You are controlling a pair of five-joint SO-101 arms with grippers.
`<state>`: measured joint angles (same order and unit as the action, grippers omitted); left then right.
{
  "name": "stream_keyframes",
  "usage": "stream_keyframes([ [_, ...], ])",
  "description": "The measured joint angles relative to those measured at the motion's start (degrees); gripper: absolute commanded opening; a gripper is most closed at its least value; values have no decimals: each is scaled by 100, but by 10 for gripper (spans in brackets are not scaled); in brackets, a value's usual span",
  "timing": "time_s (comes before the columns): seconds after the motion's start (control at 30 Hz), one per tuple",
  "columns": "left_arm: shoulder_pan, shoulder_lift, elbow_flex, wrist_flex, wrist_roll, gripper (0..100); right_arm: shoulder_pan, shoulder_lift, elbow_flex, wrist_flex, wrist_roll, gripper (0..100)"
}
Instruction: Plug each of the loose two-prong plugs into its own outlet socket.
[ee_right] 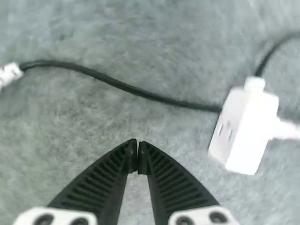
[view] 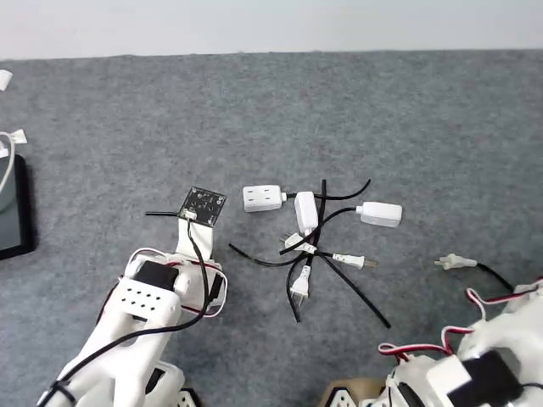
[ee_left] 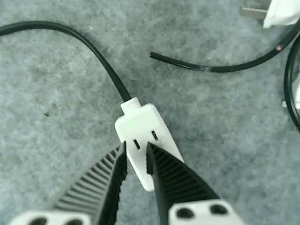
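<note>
Two-prong plugs, white with short black cords, lie loose on the grey carpet-covered counter (view: 102, 127) in the high view. The nearest plug (view: 298, 289) sits at the near end of a tangle of crossing cords. A second plug (view: 352, 261) lies just beside it, towards the right arm's side. A third plug (view: 450, 262) lies well apart from the tangle, near the white right arm (view: 484, 365).

Beyond the plugs are three white rectangular outlet blocks. The first outlet block (view: 263, 197) lies just beside the small black camera board (view: 204, 204) on the white left arm (view: 144, 297). The second outlet block (view: 305, 212) is next to the first, and the third outlet block (view: 380, 214) lies farther towards the right arm's side.

In the left wrist view, the left pincer (ee_left: 136, 152) is nearly closed, its ribbed black fingers (ee_left: 110, 176) over a white two-slot socket block (ee_left: 140, 124). A black cord (ee_left: 70, 37) leaves the block's far end, and a cut cord end (ee_left: 187, 64) lies nearby on the counter.

In the right wrist view, the right pincer (ee_right: 137, 152) is closed tip to tip, holds nothing and is above bare counter. A white two-slot outlet box (ee_right: 243, 131) lies near it, and a thin black cable (ee_right: 122, 85) runs across the counter beyond the tips.
</note>
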<state>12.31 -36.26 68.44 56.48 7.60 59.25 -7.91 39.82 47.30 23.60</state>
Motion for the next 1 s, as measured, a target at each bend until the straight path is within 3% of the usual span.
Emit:
stream_keyframes([
  [0.13, 0, 0, 9, 0, -9, 41, -35, 18, 35, -281, -668, 13],
  [0.3, 0, 0, 9, 0, -26, 40, -360, 571, 62, -897, -879, 16],
  [0.57, 0, 0, 35, 0, -44, 40, -1055, 1090, -62, -1002, -1820, 59],
  [1.0, 0, 0, 35, 0, -413, 39, -747, 2233, -1495, -747, -1600, 63],
])
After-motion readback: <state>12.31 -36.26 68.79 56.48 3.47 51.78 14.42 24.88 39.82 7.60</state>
